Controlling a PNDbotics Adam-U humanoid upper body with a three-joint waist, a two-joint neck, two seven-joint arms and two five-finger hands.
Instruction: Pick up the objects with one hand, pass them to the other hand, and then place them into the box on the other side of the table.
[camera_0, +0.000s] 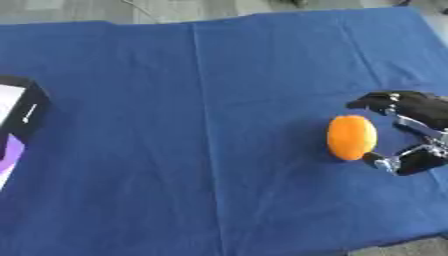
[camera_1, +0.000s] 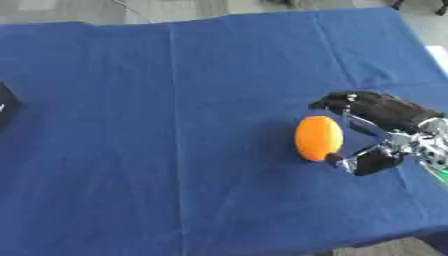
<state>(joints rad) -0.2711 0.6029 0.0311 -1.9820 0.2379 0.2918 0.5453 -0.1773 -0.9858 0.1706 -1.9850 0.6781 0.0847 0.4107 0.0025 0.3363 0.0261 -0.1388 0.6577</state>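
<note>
An orange (camera_1: 318, 138), round and plain, lies on the blue cloth (camera_0: 201, 150) that covers the table, toward the right side and a little nearer than the middle. The right hand (camera_1: 385, 117) comes in from the right edge and sits just beside the orange. Its fingers (camera_1: 337, 102) are spread: the upper ones reach out above and to the right of the fruit, apart from it, while the thumb (camera_1: 363, 162) curves in below, its tip at the orange's lower right edge. Whether that tip touches the skin I cannot tell. The hand half surrounds the orange but is not closed on it, and the fruit rests on the cloth.

At the far left edge stands the box (camera_0: 17, 125), black outside with a white and purple inside, only partly in view and well apart from the orange. A long fold in the cloth runs from the far side toward the near side, left of the middle. The left hand does not show.
</note>
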